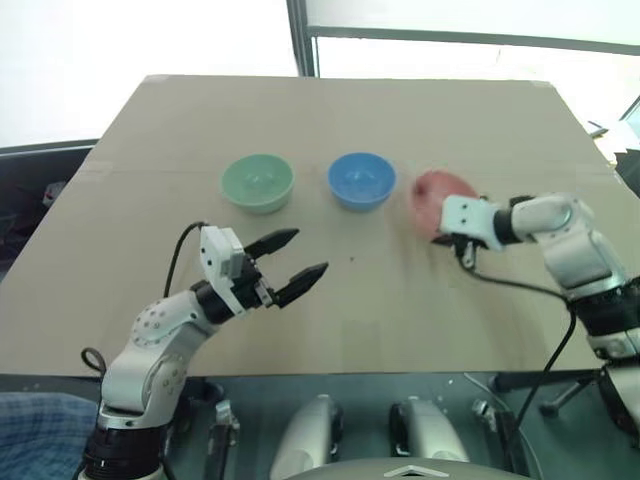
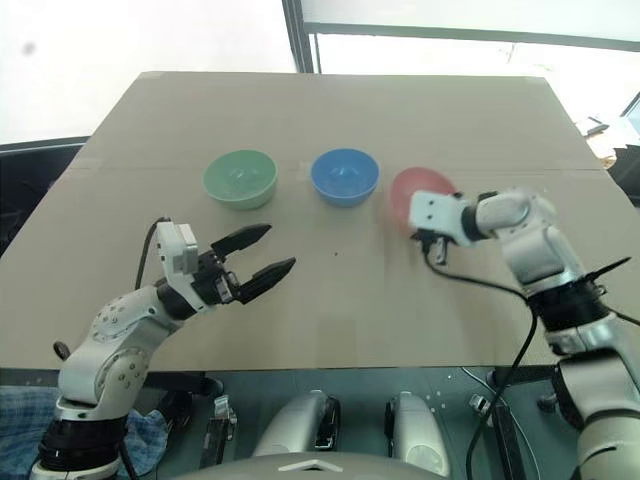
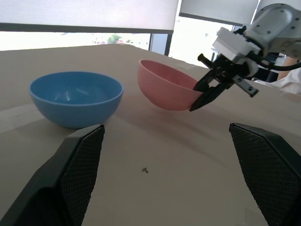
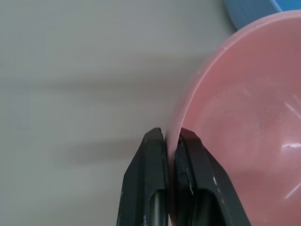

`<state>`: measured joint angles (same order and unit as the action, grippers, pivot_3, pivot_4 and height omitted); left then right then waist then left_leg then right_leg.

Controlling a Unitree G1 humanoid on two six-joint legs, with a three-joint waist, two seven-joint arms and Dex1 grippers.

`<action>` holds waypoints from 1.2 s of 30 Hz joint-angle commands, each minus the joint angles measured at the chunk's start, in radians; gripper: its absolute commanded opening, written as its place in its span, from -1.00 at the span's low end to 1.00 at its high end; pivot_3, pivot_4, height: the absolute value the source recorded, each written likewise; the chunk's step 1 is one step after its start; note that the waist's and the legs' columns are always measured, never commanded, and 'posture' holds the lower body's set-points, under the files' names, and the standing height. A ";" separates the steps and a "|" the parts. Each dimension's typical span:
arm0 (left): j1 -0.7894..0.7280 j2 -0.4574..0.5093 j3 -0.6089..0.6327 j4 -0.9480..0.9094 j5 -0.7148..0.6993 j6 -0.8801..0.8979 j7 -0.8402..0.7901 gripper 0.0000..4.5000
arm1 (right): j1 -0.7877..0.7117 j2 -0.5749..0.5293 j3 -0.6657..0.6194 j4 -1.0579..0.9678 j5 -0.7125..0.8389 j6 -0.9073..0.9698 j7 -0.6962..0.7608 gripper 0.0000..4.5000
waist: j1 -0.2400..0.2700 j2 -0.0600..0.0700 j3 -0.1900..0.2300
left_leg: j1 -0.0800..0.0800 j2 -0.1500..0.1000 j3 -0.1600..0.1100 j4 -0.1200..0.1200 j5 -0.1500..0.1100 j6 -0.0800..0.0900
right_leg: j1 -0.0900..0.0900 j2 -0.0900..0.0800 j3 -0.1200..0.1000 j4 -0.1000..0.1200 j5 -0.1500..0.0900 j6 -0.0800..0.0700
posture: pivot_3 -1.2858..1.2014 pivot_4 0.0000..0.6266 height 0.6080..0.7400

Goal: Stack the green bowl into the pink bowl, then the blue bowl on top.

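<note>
the counter (image 1: 330, 300) is a plain tan board. the green bowl (image 1: 258, 182) sits at about eleven o'clock from its middle, upright, with the blue bowl (image 1: 361, 180) just beside it at twelve. the pink bowl (image 1: 436, 198) at two o'clock is tilted, its rim lifted.

Three small round bowls of one size, smooth and plain, sit in a row across the tan surface (image 1: 330, 120). The green bowl (image 1: 258, 182), pale mint, stands upright and empty at the left end. The blue bowl (image 1: 361, 180), bright medium blue, stands upright and empty in the middle, apart from the green one. The pink bowl (image 3: 168, 85), salmon-coloured, is at the right end near the blue one; it is tilted with its far side raised, its rim pinched between the closed fingers of the right gripper (image 4: 171, 136).
</note>
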<state>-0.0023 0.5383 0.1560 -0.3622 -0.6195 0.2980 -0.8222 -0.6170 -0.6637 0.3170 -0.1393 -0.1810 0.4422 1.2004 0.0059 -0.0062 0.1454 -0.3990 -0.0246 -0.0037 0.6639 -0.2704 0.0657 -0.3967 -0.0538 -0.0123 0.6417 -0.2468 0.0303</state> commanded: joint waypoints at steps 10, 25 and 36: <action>0.003 0.031 0.052 0.019 0.009 -0.029 -0.026 1.00 | -0.004 0.045 0.174 -0.379 -0.056 0.294 -0.083 -0.67 | 0.007 -0.001 0.000 | 0.000 -0.001 0.000 0.000 0.001 -0.002 | -0.001 -0.001 0.000 0.000 0.000 0.000 | 0.03 -0.52 1.00; -0.084 0.029 0.045 0.018 0.027 -0.001 0.030 1.00 | -0.055 0.019 -0.099 -0.430 0.229 0.609 -0.039 0.99 | 0.009 -0.001 0.000 | 0.000 -0.001 -0.001 0.000 0.001 -0.001 | -0.001 -0.001 -0.001 -0.001 0.000 0.000 | 0.03 -0.52 1.00; -0.245 0.120 0.041 0.136 0.169 0.017 0.100 1.00 | 0.020 0.053 -0.697 -0.389 0.619 0.656 -0.087 0.99 | 0.010 -0.001 0.000 | 0.000 -0.001 -0.001 -0.003 -0.001 0.001 | 0.000 -0.001 -0.001 -0.001 0.000 0.000 | 0.03 -0.52 1.00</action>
<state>-0.2077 0.6327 0.1889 -0.2632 -0.4929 0.3259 -0.7338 -0.6222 -0.5950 -0.2851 -0.5135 0.3675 1.1279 1.1199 0.0155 -0.0075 0.1451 -0.3992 -0.0257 -0.0050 0.6609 -0.2710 0.0668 -0.3968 -0.0546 -0.0135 0.6401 -0.2468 0.0302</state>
